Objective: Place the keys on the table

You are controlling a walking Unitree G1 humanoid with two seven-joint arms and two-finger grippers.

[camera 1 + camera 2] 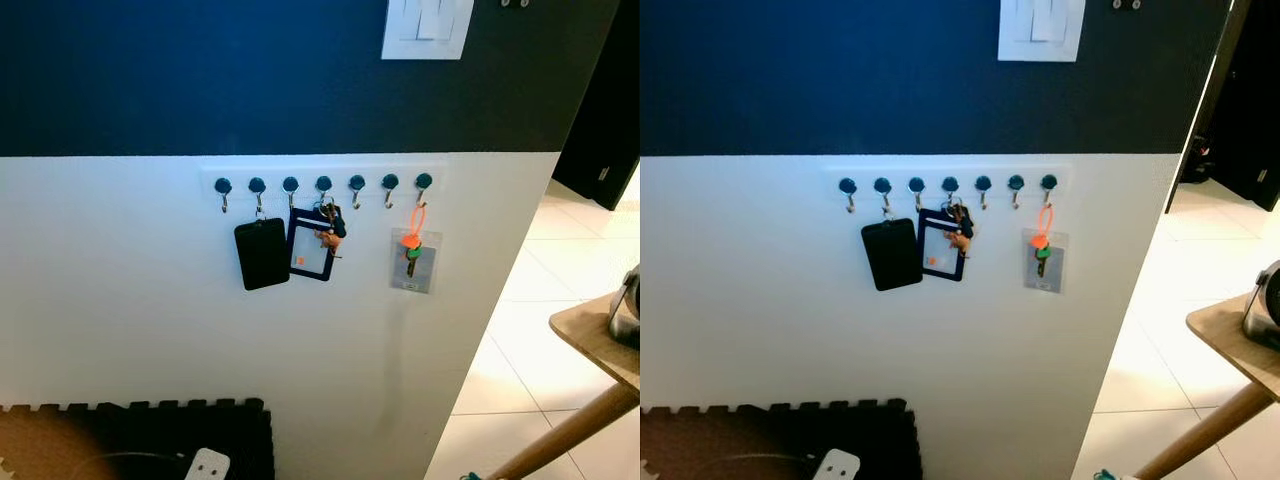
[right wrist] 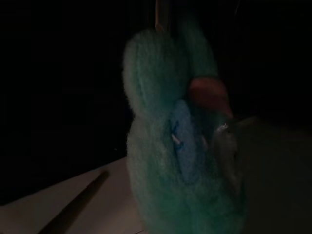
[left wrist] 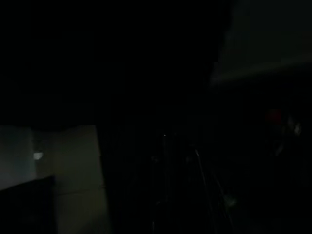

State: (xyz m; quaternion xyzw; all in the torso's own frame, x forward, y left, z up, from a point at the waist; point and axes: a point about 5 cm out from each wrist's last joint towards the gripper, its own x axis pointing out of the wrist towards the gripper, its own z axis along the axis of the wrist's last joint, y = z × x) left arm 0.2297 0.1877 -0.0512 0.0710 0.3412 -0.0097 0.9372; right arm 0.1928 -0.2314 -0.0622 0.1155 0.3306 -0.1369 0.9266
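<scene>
Keys [image 1: 330, 228] hanging from a hook rack [image 1: 323, 184] on the wall.
Right wrist view is showing a green plush toy [image 2: 180, 146] close ahead; whether either gripper's fingers are open cannot be told.

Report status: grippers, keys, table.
Keys hanging on fourth hook of wall rack, untouched. Wooden table at right edge. Right wrist view: teal fuzzy object close ahead. Nothing blocking the rack.

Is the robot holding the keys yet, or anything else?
Not the keys; whether it holds anything else cannot be told. The keys hang on the hook rack on the wall, untouched. The dark right wrist view shows a fuzzy green thing close up, but no fingers can be made out.
</scene>
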